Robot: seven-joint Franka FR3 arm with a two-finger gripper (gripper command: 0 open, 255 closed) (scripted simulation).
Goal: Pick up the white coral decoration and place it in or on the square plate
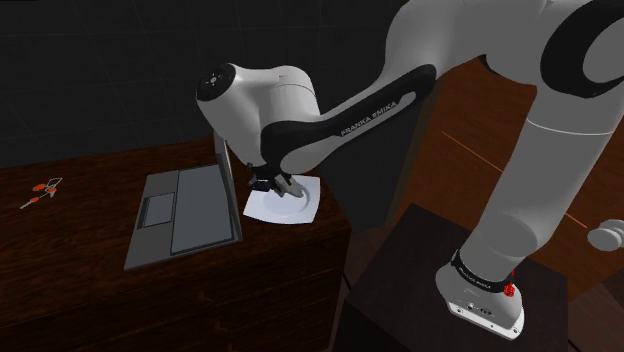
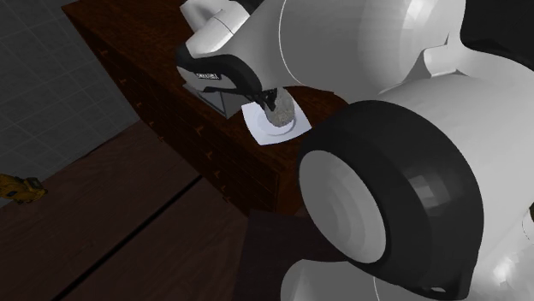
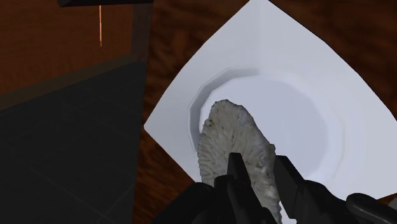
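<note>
One release left to get right

The dark wooden surface [image 1: 80, 240] carried a grey open laptop [image 1: 185, 210] and, just beside it, a white square plate [image 3: 286, 57] with a round well. Over that well stood a pale grey, rough coral decoration [image 3: 232, 130] on end, clamped in the black two-finger hand [image 3: 259, 164]. Whether it touched the plate, I could not tell. Let go too high, the tall, narrow piece would probably topple and roll off the rim.

One coral piece [image 3: 232, 137], one square plate [image 3: 280, 51], one laptop [image 1: 190, 215], one wooden cabinet [image 1: 80, 285]
</note>
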